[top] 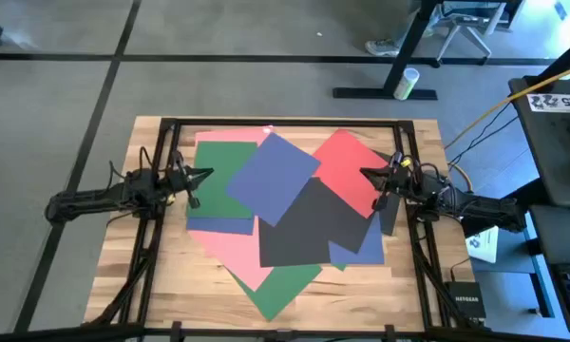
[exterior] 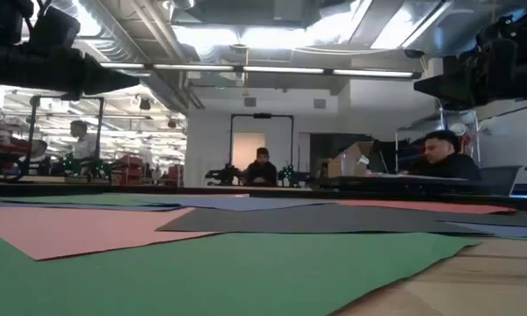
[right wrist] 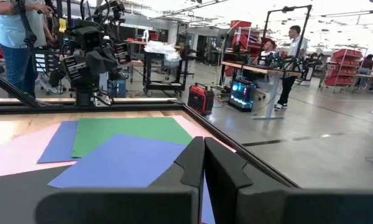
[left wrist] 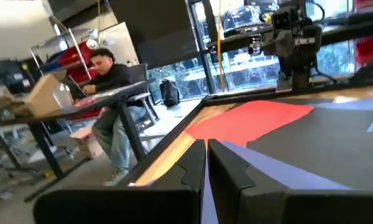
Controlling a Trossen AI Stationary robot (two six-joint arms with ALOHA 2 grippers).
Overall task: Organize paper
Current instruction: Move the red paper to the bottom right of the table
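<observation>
Across the middle of the wooden table (top: 123, 275), the paper (top: 285, 204) lies in a loose overlapping heap: a blue sheet (top: 273, 178) on top, a black sheet (top: 309, 223) partly covering a red sheet (top: 353, 161), and green and pink sheets partly buried, large areas of them showing. At the heap's left edge hangs the left gripper (top: 201, 175), fingers pressed together on nothing. At its right edge the right gripper (top: 369, 174) hangs likewise, fingers together and empty.
</observation>
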